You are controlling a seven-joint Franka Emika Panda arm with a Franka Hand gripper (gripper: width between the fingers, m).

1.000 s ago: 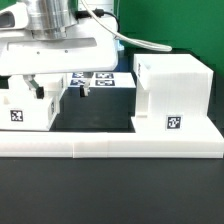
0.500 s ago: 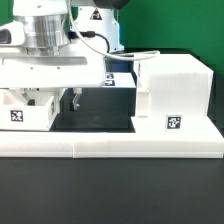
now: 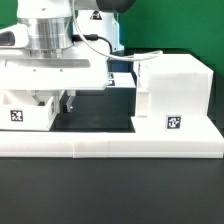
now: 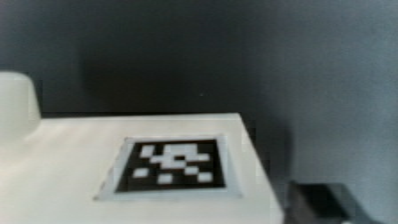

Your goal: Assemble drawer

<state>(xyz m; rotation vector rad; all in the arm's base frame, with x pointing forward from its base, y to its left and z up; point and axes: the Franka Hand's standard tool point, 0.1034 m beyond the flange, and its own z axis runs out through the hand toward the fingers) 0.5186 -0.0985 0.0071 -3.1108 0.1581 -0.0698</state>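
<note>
The drawer, a low white open-topped box with a black-and-white tag on its front, sits at the exterior view's left. My gripper hangs low over it, jaws spread; one dark finger shows just past the drawer's right wall, and the other shows inside the drawer, its tip just above the front wall. In the wrist view a white face of the drawer with a tag fills the lower part, close below the camera, and one dark fingertip shows beside its edge. The tall white housing stands at the exterior view's right, apart from the drawer.
A long white ledge runs along the front under both parts. A strip of the marker board shows behind, between my hand and the housing. A black gap separates the drawer from the housing. A cable loops above the housing.
My hand has moved toward the exterior view's left and lower, down onto the drawer. It now covers most of the marker board's tags. The drawer and housing have not moved.
</note>
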